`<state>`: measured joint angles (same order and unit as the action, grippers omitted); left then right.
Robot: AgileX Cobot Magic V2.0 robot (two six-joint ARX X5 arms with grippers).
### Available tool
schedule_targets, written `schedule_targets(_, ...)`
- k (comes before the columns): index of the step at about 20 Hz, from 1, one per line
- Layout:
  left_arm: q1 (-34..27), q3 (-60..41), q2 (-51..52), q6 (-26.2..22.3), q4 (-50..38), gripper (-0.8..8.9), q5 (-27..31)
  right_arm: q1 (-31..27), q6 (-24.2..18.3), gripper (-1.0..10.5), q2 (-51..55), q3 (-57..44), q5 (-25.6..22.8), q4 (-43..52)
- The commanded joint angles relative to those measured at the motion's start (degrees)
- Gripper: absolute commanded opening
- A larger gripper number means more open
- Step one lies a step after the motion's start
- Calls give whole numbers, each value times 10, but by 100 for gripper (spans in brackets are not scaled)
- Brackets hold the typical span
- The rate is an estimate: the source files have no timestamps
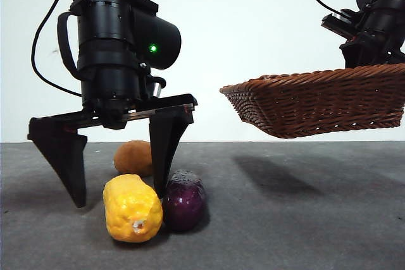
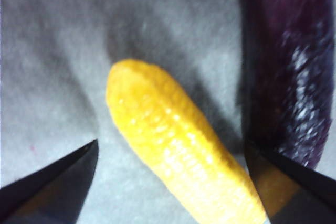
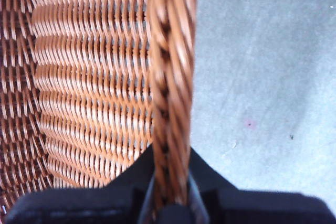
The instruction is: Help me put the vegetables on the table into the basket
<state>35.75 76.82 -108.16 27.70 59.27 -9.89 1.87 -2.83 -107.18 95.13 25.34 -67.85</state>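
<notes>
Two jaws of the left gripper [image 1: 117,197] gape around the corn [image 1: 131,208]; drop lower, centre it (eggplant [image 1: 184,199] crowds one jaw). Right gripper [image 3: 167,203] clamps the basket [image 1: 316,102] rim.

Your left arm [image 1: 117,42] is a matte black cylinder with a side housing carrying a small green light [image 1: 153,48]. A black cable [image 1: 47,23] loops beside it. Its gripper [image 1: 117,191] has a flat bar and two wedge-shaped black fingers [image 1: 63,162].

My front view is bright and sharp, soft shadows on the dark grey table [image 1: 304,219]; my left wrist view blurs
</notes>
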Motion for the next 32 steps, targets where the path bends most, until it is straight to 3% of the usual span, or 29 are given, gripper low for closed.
schedule_targets(1,2,-2,-8,6,-5,325,1,1,-5,-8,2,2,8,1)
schedule_targets(3,-1,-2,-9,6,-4,305,1,1,-5,-8,2,2,8,1)
schedule_targets(5,-5,-2,-9,0,-2,191,1,1,-5,-8,2,2,8,1)
schedule_targets(7,-5,-2,-9,-47,-13,25,1,1,-7,-8,2,2,8,1)
schedule_targets(8,-5,-1,-9,-65,-13,-12,0,1,-7,-8,2,2,8,1)
schedule_targets(14,-18,84,53,-132,59,-8,1,9,-6,-8,2,2,-4,-11)
schedule_targets(17,-4,132,134,-132,31,-8,0,38,-3,-8,2,2,-46,-26)
schedule_targets(21,35,133,216,-132,-25,-8,1,97,9,-8,2,2,-59,-32)
schedule_targets(26,43,133,209,-127,-33,-8,1,185,53,-8,38,2,-157,-9)
schedule_targets(32,38,133,208,-93,-51,-8,26,244,108,-8,144,2,-164,-11)
